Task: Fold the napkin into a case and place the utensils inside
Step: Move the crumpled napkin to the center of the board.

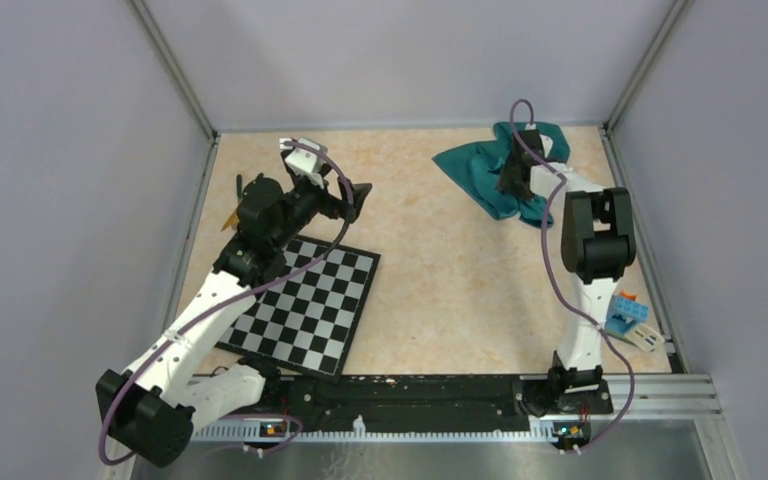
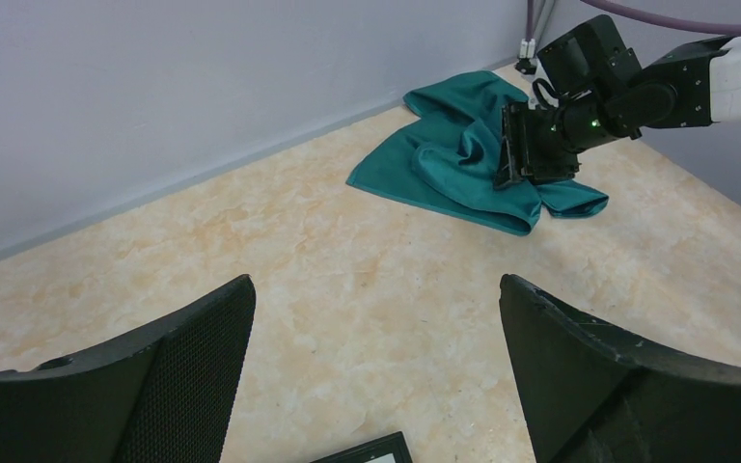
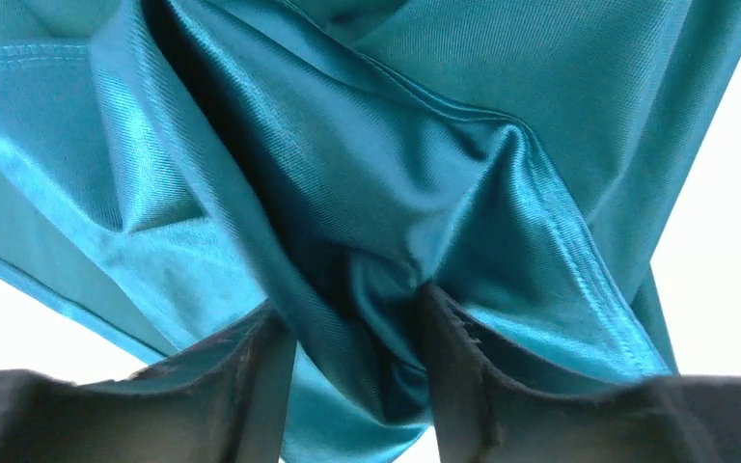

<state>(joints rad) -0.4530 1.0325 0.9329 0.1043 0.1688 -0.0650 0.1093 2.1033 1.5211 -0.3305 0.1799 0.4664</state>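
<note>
Right pincer (image 3: 357, 304) pinching a napkin (image 1: 465, 165) fold at one o'clock.
Left pincer (image 2: 376, 280) released; its arm hides most of the utensils (image 1: 231, 220).

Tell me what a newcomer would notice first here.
The teal napkin lies crumpled in the far right corner of the table, with the right gripper down on it pinching a fold. The black-and-white checkerboard sits at the near left, and the left gripper hangs wide open just beyond its far edge.
</note>
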